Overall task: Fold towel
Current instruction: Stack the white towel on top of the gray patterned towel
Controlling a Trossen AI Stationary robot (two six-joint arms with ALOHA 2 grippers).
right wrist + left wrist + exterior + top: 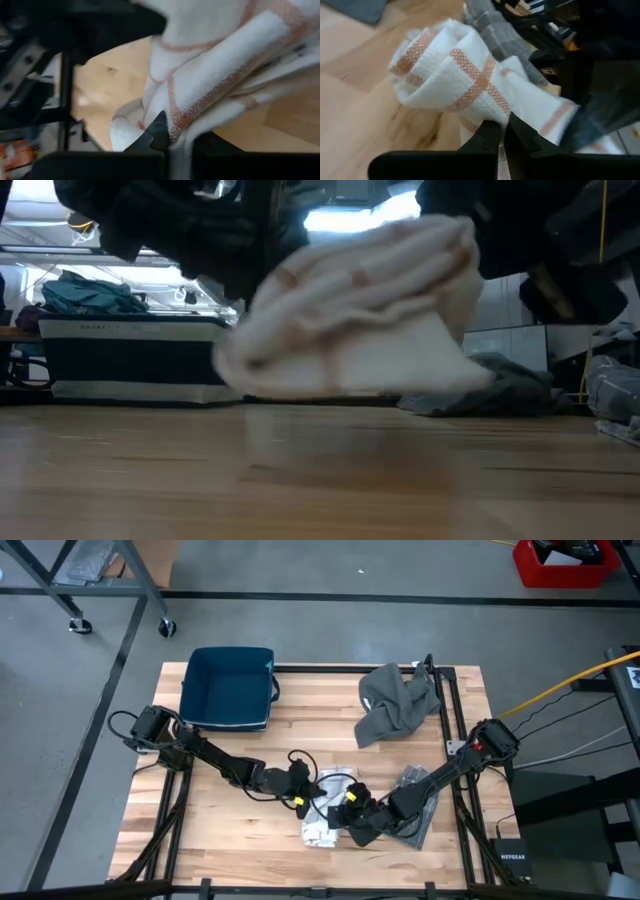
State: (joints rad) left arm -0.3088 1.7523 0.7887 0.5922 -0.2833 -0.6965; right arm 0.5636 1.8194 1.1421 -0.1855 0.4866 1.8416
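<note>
One white towel [330, 808] with orange-red grid stripes hangs bunched between my two end effectors, lifted just off the wooden surface [250, 845] at about 6 o'clock. My left end effector [300, 792] is clamped on its 9 o'clock edge, my right end effector [350, 816] on its 3 o'clock edge. One grey cloth [398, 700] lies crumpled at 1 o'clock, one more grey cloth [415, 785] at 4 o'clock, and one blue bin [229, 688] at 11 o'clock.

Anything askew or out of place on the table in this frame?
The white towel is bunched in a lump between both grippers, left gripper and right gripper shut on it. A grey cloth lies crumpled at the table's far edge.
</note>
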